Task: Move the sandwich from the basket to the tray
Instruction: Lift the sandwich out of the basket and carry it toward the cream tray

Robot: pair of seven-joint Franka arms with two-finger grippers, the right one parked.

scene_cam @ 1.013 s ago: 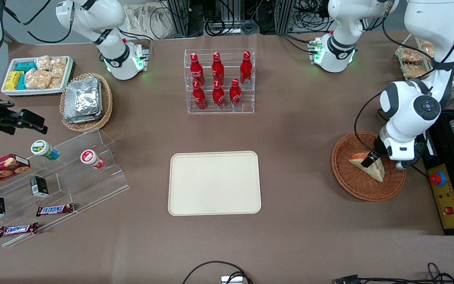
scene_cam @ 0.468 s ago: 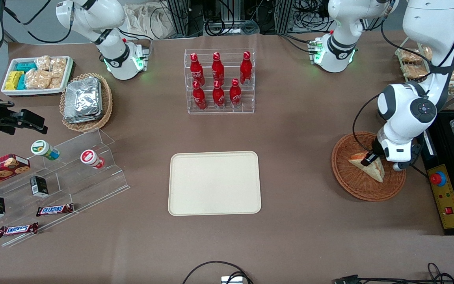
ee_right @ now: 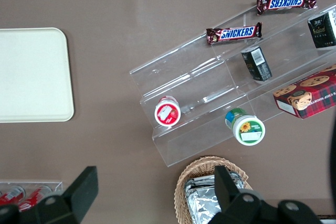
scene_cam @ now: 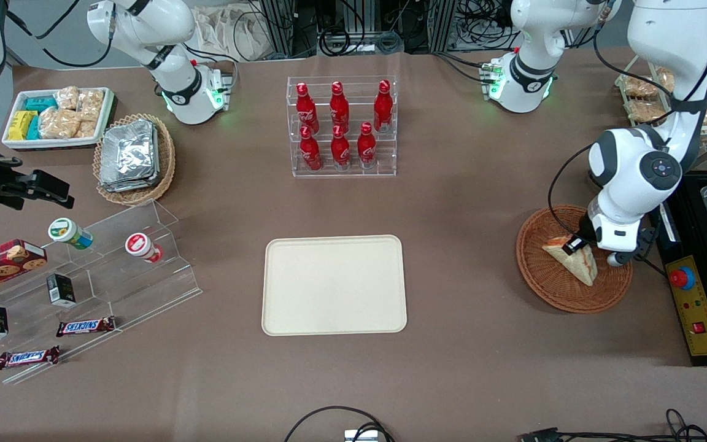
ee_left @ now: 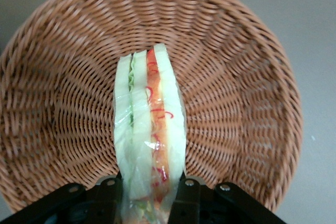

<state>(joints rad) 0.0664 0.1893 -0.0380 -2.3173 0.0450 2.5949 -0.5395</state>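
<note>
The sandwich (scene_cam: 574, 261), a wedge of pale bread wrapped in clear film with red-orange and green filling, stands on edge in the reddish-brown wicker basket (scene_cam: 534, 273) at the working arm's end of the table. My left gripper (scene_cam: 576, 244) is shut on the sandwich's upper end. In the left wrist view the sandwich (ee_left: 150, 124) runs out from between the two black fingers (ee_left: 108, 199) over the basket's woven floor (ee_left: 236, 87). The cream tray (scene_cam: 334, 284) lies flat at the table's middle, nothing on it; its corner also shows as the tray (ee_right: 31, 74) in the right wrist view.
A clear rack of red bottles (scene_cam: 341, 126) stands farther from the camera than the tray. A black control box with a red button (scene_cam: 683, 277) sits beside the basket. A stepped acrylic shelf with snacks (scene_cam: 83, 276) and a tan basket of foil packets (scene_cam: 134, 156) lie toward the parked arm's end.
The left arm's wrist has stayed at about the same height, with the sandwich's end now gripped. Everything else stays put.
</note>
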